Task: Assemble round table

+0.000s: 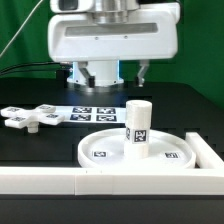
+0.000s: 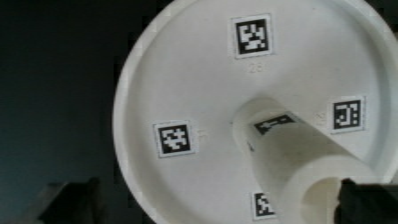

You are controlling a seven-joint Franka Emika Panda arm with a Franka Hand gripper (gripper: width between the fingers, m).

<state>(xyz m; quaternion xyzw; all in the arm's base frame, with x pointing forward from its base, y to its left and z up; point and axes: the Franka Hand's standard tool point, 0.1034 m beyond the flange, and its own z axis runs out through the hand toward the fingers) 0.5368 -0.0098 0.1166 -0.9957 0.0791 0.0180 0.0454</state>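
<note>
Currently, risk no. 1 is sitting below and just ahead of the pincer: the post is standing upright at the centre of the disc, and whether it is seated firmly can't be told. If the pincer is descending off-centre, one finger is likely striking the post top, tipping it or dragging the disc off the wall it is resting beside.

Risk no. 2: closing too high on the post is likely giving a weak grip, w/ slip during any turning.

The cross piece is lying well apart from the pincer, toward the exterior view's left, not yet fitted. The marker board is lying beside the cross piece.

Pincer state: fingers are standing wide apart, w/ dark tips showing either side of the post in the wrist view. The pincer is hovering above the parts, holding nothing and touching nothing.
</note>
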